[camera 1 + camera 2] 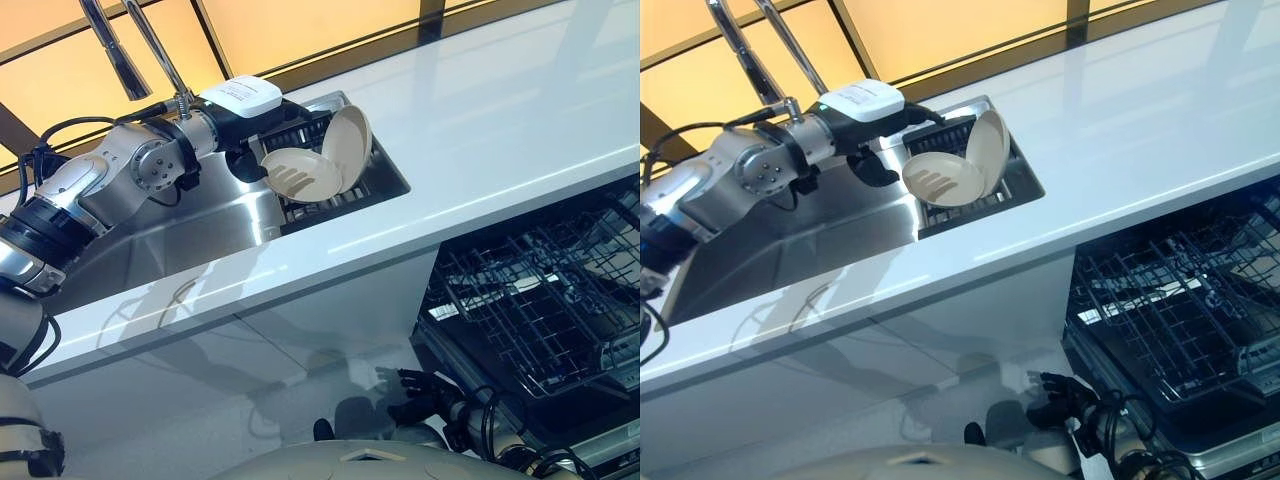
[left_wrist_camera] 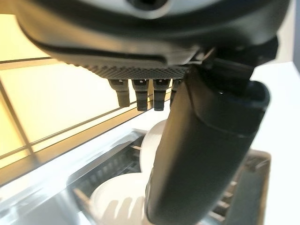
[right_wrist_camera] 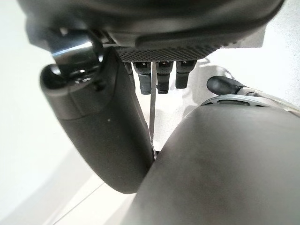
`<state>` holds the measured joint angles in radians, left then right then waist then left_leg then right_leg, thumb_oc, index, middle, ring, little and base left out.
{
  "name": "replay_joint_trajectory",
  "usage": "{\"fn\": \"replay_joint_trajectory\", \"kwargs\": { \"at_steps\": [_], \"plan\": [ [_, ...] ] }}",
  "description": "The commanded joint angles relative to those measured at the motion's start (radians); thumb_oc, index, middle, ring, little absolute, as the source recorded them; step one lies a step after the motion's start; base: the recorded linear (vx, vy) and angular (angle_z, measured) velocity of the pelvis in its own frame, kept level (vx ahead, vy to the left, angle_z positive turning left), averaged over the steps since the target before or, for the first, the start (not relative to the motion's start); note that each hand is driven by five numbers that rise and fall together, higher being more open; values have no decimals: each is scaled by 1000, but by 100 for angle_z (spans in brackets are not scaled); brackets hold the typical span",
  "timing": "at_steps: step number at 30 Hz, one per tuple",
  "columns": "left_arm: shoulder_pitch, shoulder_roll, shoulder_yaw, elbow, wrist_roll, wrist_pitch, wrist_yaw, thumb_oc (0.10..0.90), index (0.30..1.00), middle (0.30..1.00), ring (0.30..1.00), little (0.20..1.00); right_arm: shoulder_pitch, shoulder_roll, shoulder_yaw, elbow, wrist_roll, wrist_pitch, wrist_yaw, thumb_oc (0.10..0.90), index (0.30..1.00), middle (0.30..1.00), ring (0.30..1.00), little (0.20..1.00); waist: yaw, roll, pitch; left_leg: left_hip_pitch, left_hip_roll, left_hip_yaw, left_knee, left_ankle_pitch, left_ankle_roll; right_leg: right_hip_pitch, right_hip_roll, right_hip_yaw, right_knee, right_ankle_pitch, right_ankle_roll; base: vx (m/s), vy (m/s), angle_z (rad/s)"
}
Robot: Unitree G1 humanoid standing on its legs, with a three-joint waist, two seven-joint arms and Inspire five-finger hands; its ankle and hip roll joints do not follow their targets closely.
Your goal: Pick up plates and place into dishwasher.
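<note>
Over the sink (image 1: 190, 235), left robot hand (image 1: 245, 165) reaches toward the front plate (image 1: 300, 175), fingers relaxed, not gripping. Second plate (image 1: 350, 140) stands tilted behind it in the sink's rack (image 1: 385, 180). Right robot hand (image 1: 425, 392) hangs low, uncurled, beside the dishwasher rack (image 1: 540, 300) below the worktop (image 1: 480, 130).

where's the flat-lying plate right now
In the left eye view the flat-lying plate sits on the rack in the sink, leaning against the upright plate, with the left robot hand just beside it on the robot's left.
</note>
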<state>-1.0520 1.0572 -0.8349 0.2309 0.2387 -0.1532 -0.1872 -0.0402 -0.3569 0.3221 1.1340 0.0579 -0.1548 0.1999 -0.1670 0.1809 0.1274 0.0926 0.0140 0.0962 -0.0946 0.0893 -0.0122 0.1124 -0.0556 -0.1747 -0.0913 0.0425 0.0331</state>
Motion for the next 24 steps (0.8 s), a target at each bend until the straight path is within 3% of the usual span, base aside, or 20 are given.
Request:
{"fn": "replay_joint_trajectory", "kwargs": {
  "at_steps": [1, 24],
  "plan": [
    [-81, 18, 136, 85, 40, 31, 41, 800, 900, 900, 900, 900, 54, -9, 25, 19, -28, -7, 22, 800, 900, 900, 900, 900, 4, -20, 6, 44, -66, 85, 19, -121, 19, -36, 27, 32, 57, -52, 50, 0, 0, 0],
    [11, -134, 154, 104, -16, 124, 21, 800, 900, 900, 900, 900, 46, -6, 21, 20, -46, -2, 29, 800, 900, 900, 900, 900, -16, -24, 37, 24, -66, 97, 47, -126, 20, -52, 24, 37, 76, -64, 42, 4, 0, 0]
  ]
}}
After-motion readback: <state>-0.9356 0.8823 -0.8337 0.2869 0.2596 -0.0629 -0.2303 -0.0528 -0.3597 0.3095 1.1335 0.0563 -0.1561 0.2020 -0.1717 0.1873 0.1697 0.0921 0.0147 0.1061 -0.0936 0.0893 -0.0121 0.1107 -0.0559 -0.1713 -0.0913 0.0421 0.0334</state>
